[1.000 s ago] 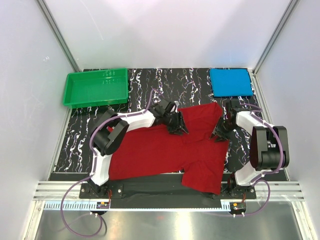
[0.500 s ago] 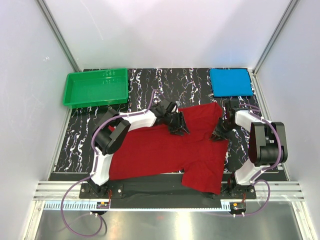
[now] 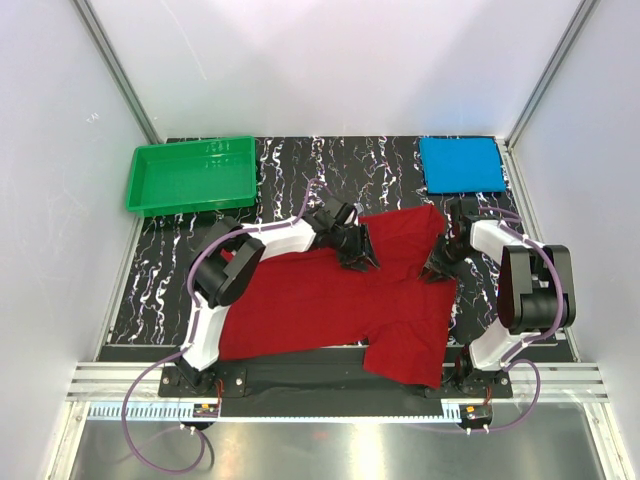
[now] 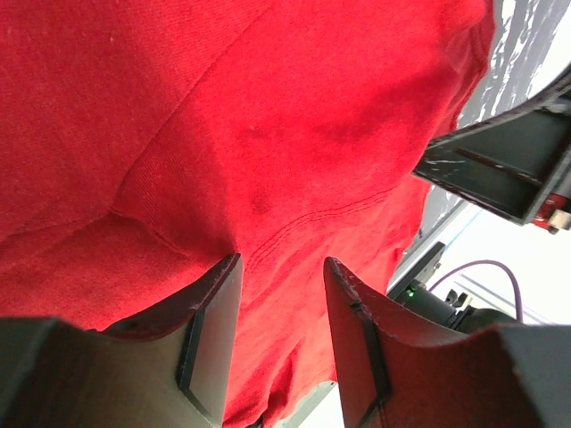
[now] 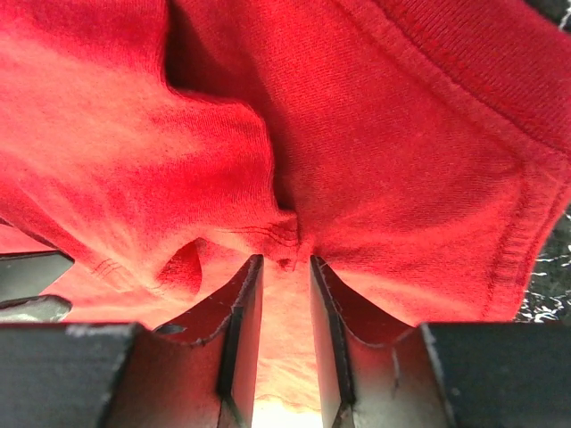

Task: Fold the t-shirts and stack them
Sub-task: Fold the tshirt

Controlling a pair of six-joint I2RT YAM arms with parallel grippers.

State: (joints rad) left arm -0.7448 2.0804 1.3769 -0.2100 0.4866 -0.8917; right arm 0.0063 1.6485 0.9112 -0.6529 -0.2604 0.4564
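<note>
At the centre of the worktop [image 3: 290,165], the red t-shirt [image 3: 330,300] lies spread open, with its hem to the left, one sleeve hanging over the near edge and the collar end to the right. The blue t-shirt [image 3: 460,165] rests as a folded rectangle in the far right corner, well apart from it. The left end effector [image 3: 357,250] sits on the far edge of the red cloth, its jaws apart with no fold gathered between them. The right end effector [image 3: 440,265] is at the right edge and has its jaws apart over the red fabric, with nothing clamped between them. Over the last second the right arm's elbow has drawn in toward the shirt and the left arm's elbow has shifted slightly, while the outline of the garment has stayed the same. This suggests the grips are still being set and no fold has begun. The green tray [image 3: 190,178] bears faint raised marks on its far wall, too small to read; no other writing shows
</note>
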